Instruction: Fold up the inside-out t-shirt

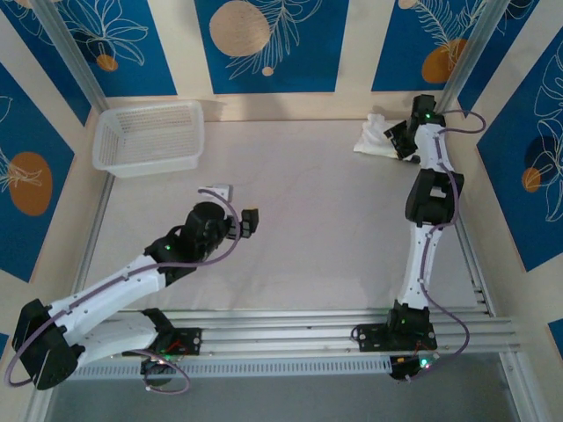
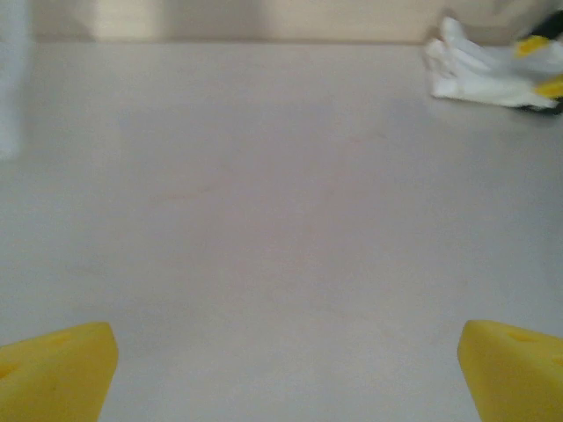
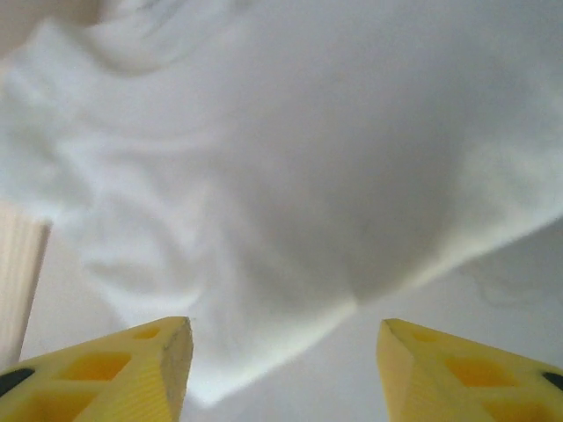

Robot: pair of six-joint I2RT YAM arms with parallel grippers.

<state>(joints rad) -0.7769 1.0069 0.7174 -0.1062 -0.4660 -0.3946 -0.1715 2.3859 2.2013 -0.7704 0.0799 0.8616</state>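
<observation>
From above we see one pale worktop (image 1: pixel 308 220) with two white robot arms bolted at its near edge. The inside-out t-shirt (image 1: pixel 376 138), one white garment, lies bunched in a small heap at the far right corner, and one white mesh basket (image 1: pixel 149 107) stands at the far left, well apart from it. The right tool (image 1: pixel 400 141) sits just beside the heap. The left tool (image 1: pixel 237 207) hangs over bare worktop left of centre. The left wrist camera adds a low view across the surface. Its tool (image 2: pixel 286 369) is spread wide with nothing between the yellow fingers, and the t-shirt (image 2: pixel 479 75) is a blurred lump at the far right, with yellow fingertips (image 2: pixel 532 44) of the other arm touching it. The right wrist camera brings the t-shirt (image 3: pixel 281 158) close, with soft folds cut off at the top and sides. Its tool (image 3: pixel 286 360) stands apart, gripping nothing, with the cloth's lower edge dipping toward the gap. The heap is too crumpled for us to tell sleeves from body.
</observation>
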